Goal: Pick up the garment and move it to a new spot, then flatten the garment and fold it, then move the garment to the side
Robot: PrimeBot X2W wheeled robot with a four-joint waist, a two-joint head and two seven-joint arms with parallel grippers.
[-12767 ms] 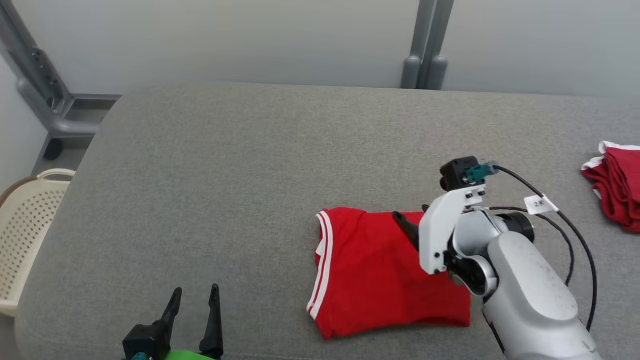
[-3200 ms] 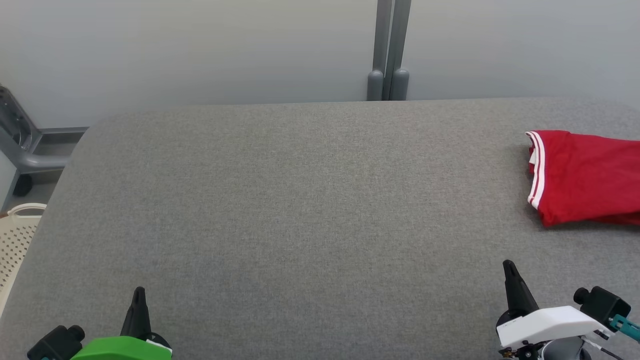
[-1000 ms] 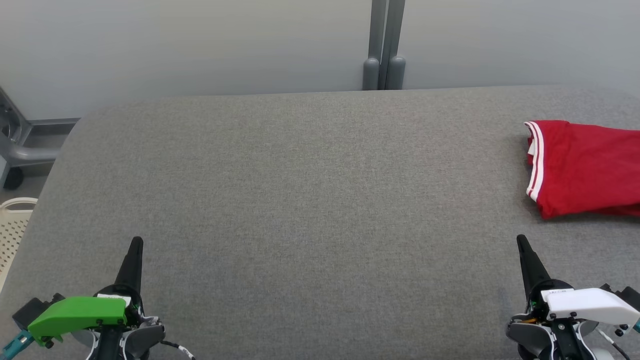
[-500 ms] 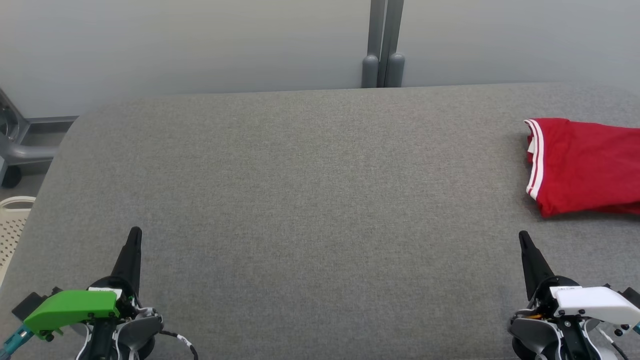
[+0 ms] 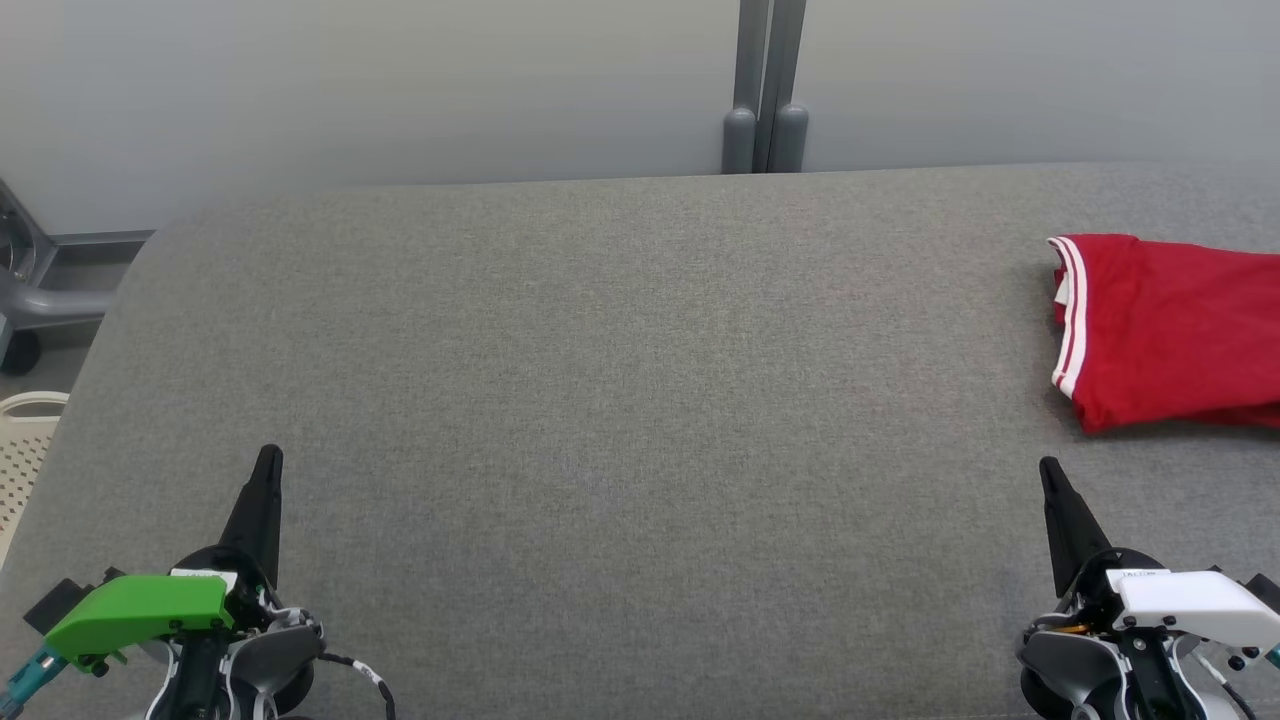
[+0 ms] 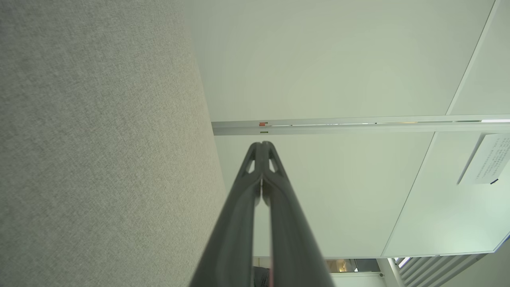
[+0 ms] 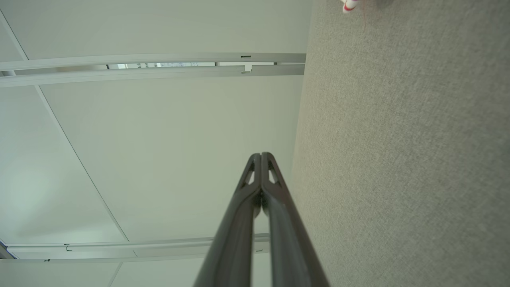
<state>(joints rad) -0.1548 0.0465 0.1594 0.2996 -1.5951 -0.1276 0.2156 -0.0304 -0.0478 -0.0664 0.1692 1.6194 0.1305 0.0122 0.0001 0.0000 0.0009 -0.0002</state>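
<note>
A: Where is the garment [image 5: 1170, 335] found?
B: Laid folded at the tabletop's [image 5: 620, 400] far right edge, red with white trim.
A: Grip state?
B: Left hand [image 5: 268, 455] and right hand [image 5: 1047, 466] are shut tight, nothing held.

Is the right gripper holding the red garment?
No: the right gripper is shut and empty at the head view's lower right, apart from the red garment lying on the grey surface.

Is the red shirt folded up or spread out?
Folded. The red garment with white-striped trim lies as a layered block on the grey fabric surface, no sleeves sticking out; its right end is cut off.
</note>
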